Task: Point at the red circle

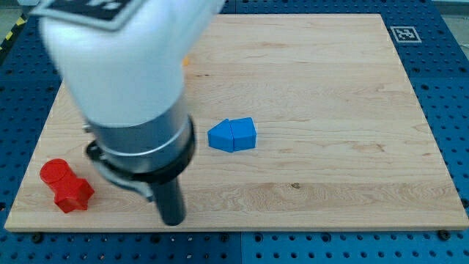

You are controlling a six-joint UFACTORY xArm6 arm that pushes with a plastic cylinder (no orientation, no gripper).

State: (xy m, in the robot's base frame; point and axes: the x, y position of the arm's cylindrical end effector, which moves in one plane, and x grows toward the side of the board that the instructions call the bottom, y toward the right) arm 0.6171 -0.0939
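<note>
Red circle [55, 173]: a short red cylinder near the board's lower left corner, top face up, in plain sight and uncovered.
Red neighbour: a second red block [74, 193], shape not clear (angular, perhaps a star or hexagon), touching the red circle on its lower right side; the two read as one cluster.
My tip [173, 220]: the rod's lower end sits near the view's bottom, to the view's right of the red pair and well apart from it, slightly lower than the red circle. It touches no block.
Jaws: none on this rig; the arm ends in a plain dark rod, so there is no opening or closing to record.
Arm body: a large white and grey housing [124, 81], blurred, fills the upper left of the view and hides the board beneath it.
Blue blocks: a blue triangular block [220, 136] and a blue cube-like block [244, 133], pressed side by side near the board's centre, up and to the view's right of my tip, well apart from the red pair.
Orange sliver: a small orange edge [187, 61] shows just beside the arm housing at upper centre; shape cannot be told.
Containers: none visible; all blocks lie directly on the wooden board [330, 110].
Surround: blue perforated table [447, 88] around the board; a black-and-white marker tag [404, 34] at the board's upper right corner.
</note>
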